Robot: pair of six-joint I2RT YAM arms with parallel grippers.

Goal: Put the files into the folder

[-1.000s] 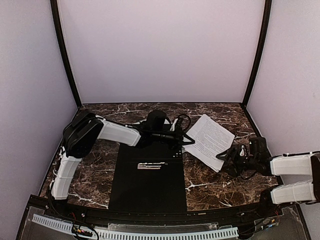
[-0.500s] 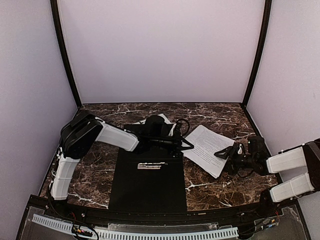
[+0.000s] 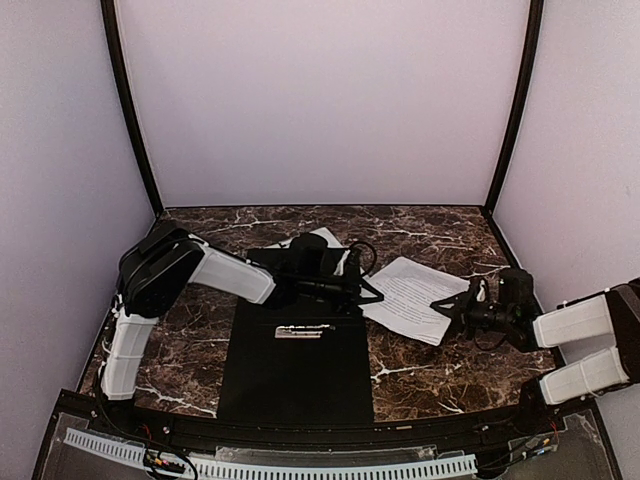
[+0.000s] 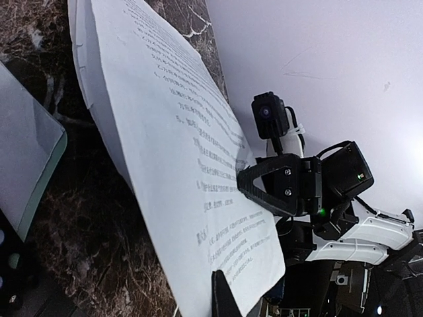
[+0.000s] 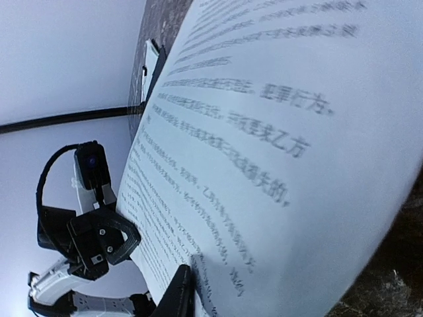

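The counter [image 3: 430, 375] is dark brown marble, glossy and shot through with thin white veins. In the lower middle of the overhead view the folder [image 3: 295, 375] lies open and flat, a matte black rectangle with a small metal clip [image 3: 303, 331] shining across its upper half. Just right of its top corner, in the middle right of the frame, is a thin white sheet [image 3: 410, 295] covered in dense lines of small black print. It is bowed rather than flat, its middle arching clear of the stone. The left pincer [image 3: 368, 293] is fully closed on the sheet's left edge, one slim black finger showing against the paper in its own wrist view. The right pincer [image 3: 447, 303] sits at the sheet's opposite edge. One dark finger lies against the printed face and the other is hidden behind the paper, so I cannot tell whether it has clamped down. A second sheet [image 3: 326, 238] shows only as a white corner above the folder's top edge, behind the left arm.
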